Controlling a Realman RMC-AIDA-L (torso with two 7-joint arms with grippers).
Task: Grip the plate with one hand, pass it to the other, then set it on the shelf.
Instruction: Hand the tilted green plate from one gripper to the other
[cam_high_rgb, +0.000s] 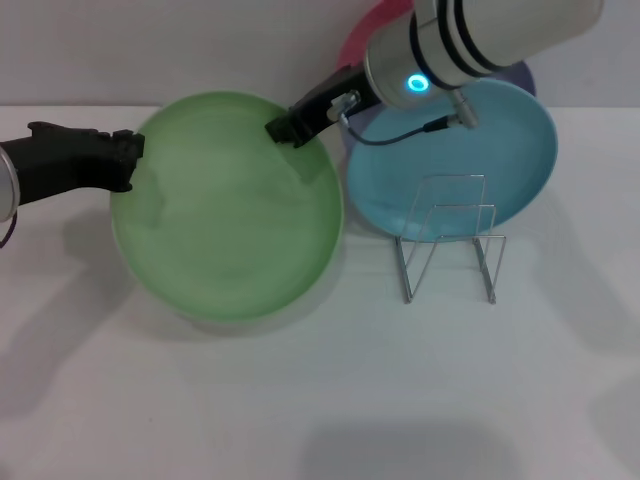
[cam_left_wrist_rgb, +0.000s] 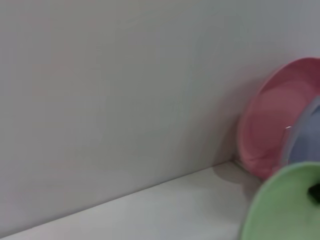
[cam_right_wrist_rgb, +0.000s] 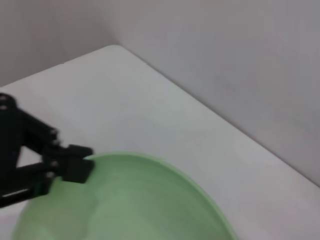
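The light green plate (cam_high_rgb: 230, 210) hangs above the white table between both grippers, casting a shadow below. My left gripper (cam_high_rgb: 128, 160), black with slim fingers, is shut on the plate's left rim; it also shows in the right wrist view (cam_right_wrist_rgb: 75, 165) at the plate (cam_right_wrist_rgb: 125, 200). My right gripper (cam_high_rgb: 285, 130), on the white arm with black bands and a blue light, is shut on the plate's far right rim. The silver wire shelf (cam_high_rgb: 450, 245) stands on the table to the right, with plates in its back slots. The left wrist view shows the plate's edge (cam_left_wrist_rgb: 285, 210).
A turquoise-blue plate (cam_high_rgb: 510, 150) sits in the shelf. A pink plate (cam_high_rgb: 362, 38) and a lavender plate (cam_high_rgb: 525, 75) stand behind it in the shelf, also in the left wrist view: pink plate (cam_left_wrist_rgb: 270, 125), lavender plate (cam_left_wrist_rgb: 306, 142). White table (cam_high_rgb: 300, 400) extends in front.
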